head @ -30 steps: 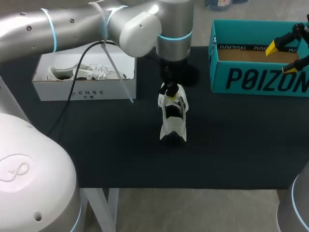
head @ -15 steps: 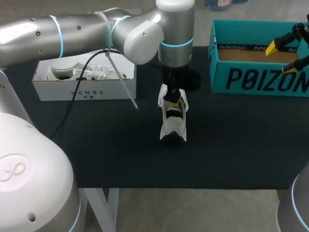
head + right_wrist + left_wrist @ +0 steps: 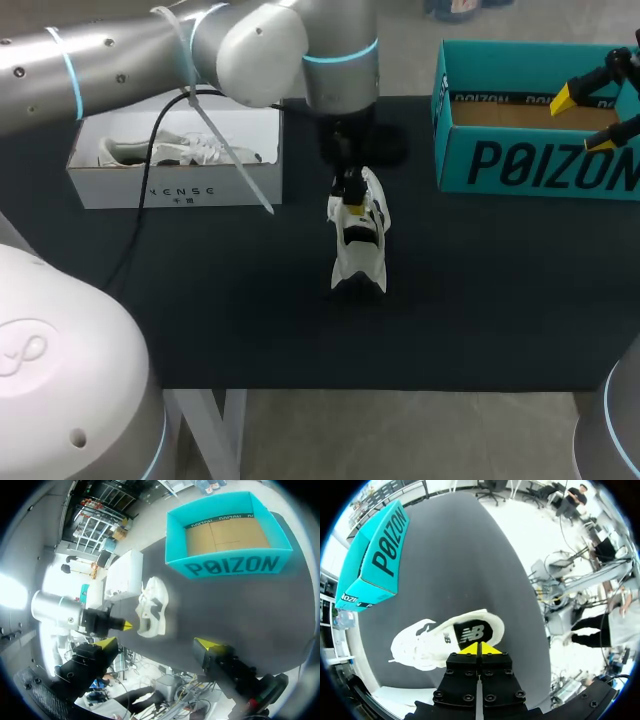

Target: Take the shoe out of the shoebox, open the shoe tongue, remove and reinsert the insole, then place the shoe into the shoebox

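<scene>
Hovering above the white leather sneaker's (image 3: 422,642) opening, my left fingers (image 3: 479,649) were pressed together, the shoe lying crosswise beneath.

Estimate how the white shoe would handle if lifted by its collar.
Probably light: the white shoe looks like a low sneaker. Its thin collar would likely flex if the left gripper pinched it. Apparently sole-down, so unlikely to roll.

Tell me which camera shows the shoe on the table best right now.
Left wrist view: the shoe lies just ahead of the left gripper, opening and insole in plain sight. Head view: that gripper covers part of it. Right wrist view: small and far off.
</scene>
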Motion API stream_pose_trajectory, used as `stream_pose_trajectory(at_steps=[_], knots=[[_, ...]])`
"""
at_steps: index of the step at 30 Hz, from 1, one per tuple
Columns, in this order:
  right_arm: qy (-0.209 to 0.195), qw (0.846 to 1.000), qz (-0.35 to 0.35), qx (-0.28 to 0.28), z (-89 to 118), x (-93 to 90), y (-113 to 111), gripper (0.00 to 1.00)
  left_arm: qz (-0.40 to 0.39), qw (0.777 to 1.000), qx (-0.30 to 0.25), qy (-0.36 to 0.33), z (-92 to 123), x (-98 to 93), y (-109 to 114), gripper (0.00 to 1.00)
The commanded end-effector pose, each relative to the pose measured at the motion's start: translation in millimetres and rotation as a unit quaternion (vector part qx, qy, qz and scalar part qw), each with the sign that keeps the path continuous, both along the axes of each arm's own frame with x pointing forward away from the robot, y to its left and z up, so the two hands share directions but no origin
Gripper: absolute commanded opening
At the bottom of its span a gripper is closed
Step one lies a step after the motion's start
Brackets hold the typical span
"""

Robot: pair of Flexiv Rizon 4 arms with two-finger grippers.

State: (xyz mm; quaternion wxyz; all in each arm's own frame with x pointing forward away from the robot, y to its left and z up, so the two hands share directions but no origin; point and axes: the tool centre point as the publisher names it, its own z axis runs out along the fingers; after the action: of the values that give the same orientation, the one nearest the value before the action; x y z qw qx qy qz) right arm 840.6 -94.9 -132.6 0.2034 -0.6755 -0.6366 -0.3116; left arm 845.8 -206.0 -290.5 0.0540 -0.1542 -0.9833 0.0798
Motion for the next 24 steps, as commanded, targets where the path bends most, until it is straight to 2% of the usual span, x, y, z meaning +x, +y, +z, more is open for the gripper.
stream_pose_trajectory(at_steps=[1,6,8,9,11,14,17,20,21,23,24], knots=[[0.000,1.000,-0.001,-0.001,0,-0.7,0,1.00,0.000,1.000,-0.007,-0.002,-1,-2.6,4,0.00],[0.000,1.000,-0.001,-0.001,0,-0.7,0,1.00,0.000,1.000,-0.007,-0.002,-1,-2.6,4,0.00],[0.000,1.000,-0.001,-0.001,0,-0.7,0,1.00,0.046,0.999,-0.009,-0.005,-1,-11.6,2,0.00],[0.000,1.000,-0.001,-0.001,0,-0.7,0,1.00,0.068,0.997,0.015,-0.022,-4,-15.6,1,0.00],[0.000,1.000,-0.001,-0.001,0,-0.7,0,1.00,0.099,0.995,0.004,-0.021,-4,-22.1,1,0.00],[0.000,1.000,-0.001,-0.001,0,-0.7,0,1.00,0.113,0.993,0.004,-0.034,-1,-31.2,0,0.00],[0.000,1.000,-0.001,-0.001,0,-0.7,0,1.00,0.126,0.991,-0.006,-0.044,1,-40.0,-2,0.33],[0.000,1.000,-0.001,-0.001,0,-0.7,0,1.00,0.119,0.992,-0.005,-0.044,0,-48.9,-7,0.47],[0.000,1.000,-0.001,-0.001,0,-0.7,0,1.00,0.118,0.992,-0.004,-0.046,-3,-50.9,-8,0.55],[0.000,1.000,-0.001,-0.001,0,-0.7,0,1.00,0.123,0.991,-0.005,-0.043,-9,-51.6,-9,0.79],[0.000,1.000,-0.001,-0.001,0,-0.7,0,1.00,0.125,0.991,-0.002,-0.044,-13,-51.1,-10,0.84]])
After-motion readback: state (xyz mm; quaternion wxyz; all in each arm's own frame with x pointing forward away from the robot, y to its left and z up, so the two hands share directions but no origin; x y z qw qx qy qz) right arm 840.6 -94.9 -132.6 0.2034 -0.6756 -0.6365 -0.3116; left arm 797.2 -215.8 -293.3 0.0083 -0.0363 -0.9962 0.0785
